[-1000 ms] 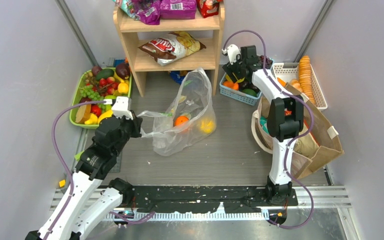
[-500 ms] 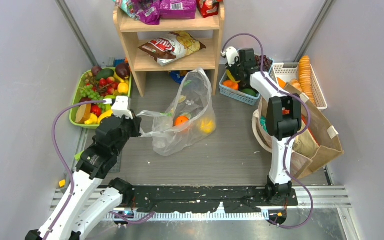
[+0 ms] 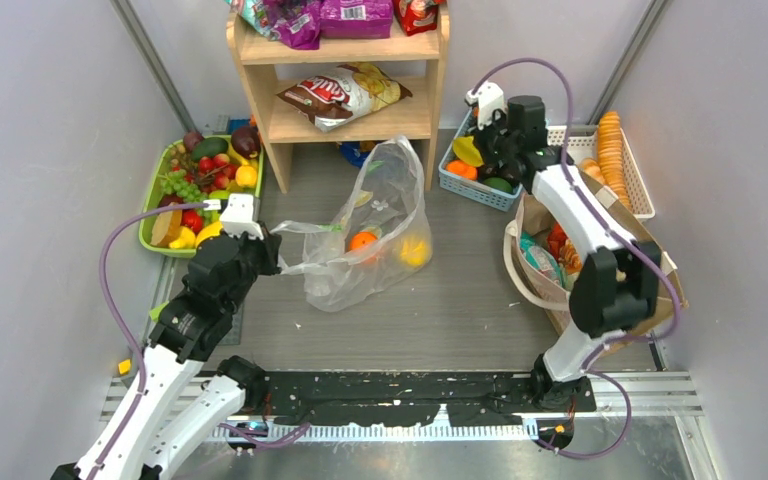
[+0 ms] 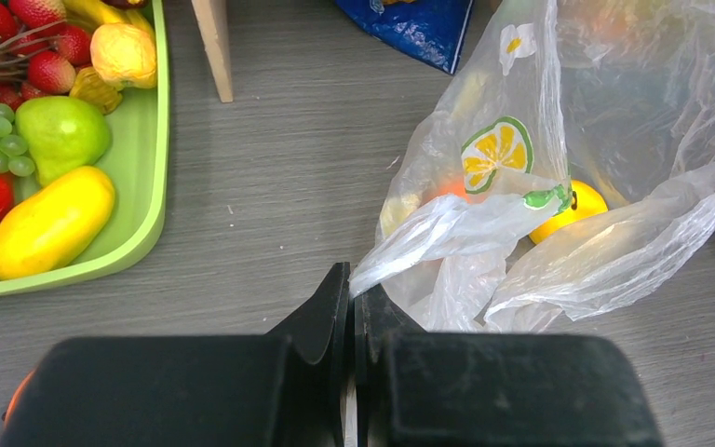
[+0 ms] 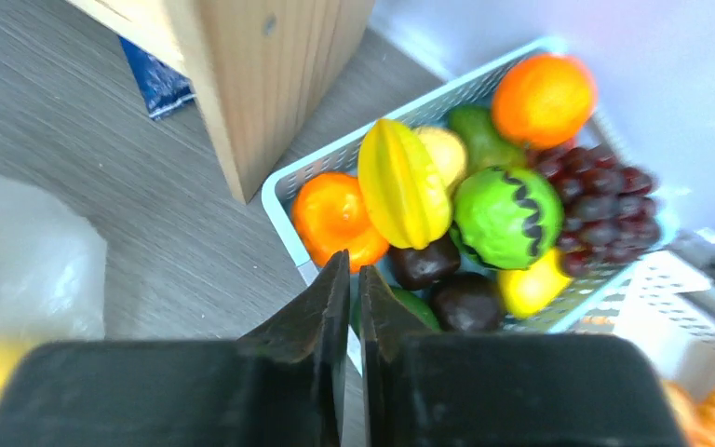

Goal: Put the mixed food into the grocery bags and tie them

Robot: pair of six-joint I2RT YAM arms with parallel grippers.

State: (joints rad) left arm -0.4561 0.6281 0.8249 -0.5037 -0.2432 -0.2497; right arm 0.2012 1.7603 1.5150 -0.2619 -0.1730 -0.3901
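The clear plastic bag [image 3: 370, 240] [image 4: 521, 214] stands open on the floor with an orange [image 3: 363, 241] and a lemon [image 3: 415, 250] [image 4: 577, 200] inside. My left gripper [image 3: 260, 245] [image 4: 352, 279] is shut on the bag's left edge. The brown tote [image 3: 650, 290] sits at the right with packets in it. My right gripper [image 3: 485, 150] [image 5: 354, 265] is shut with nothing between its fingers, hovering at the near-left rim of the blue basket [image 3: 455, 185] [image 5: 289, 186]. In that basket lie a star fruit [image 5: 400, 182], oranges [image 5: 545, 84] and grapes [image 5: 600, 191].
A green tray [image 3: 150, 235] [image 4: 149, 168] of fruit lies at the left. The wooden shelf [image 3: 350, 120] at the back holds snack packets [image 3: 345, 95]. A white basket [image 3: 640, 180] stands at the back right. The right arm's elbow hangs over the tote.
My right gripper has shut and shifted slightly right over the blue basket, and its elbow has swung right above the tote. The left arm and the plastic bag have not moved.
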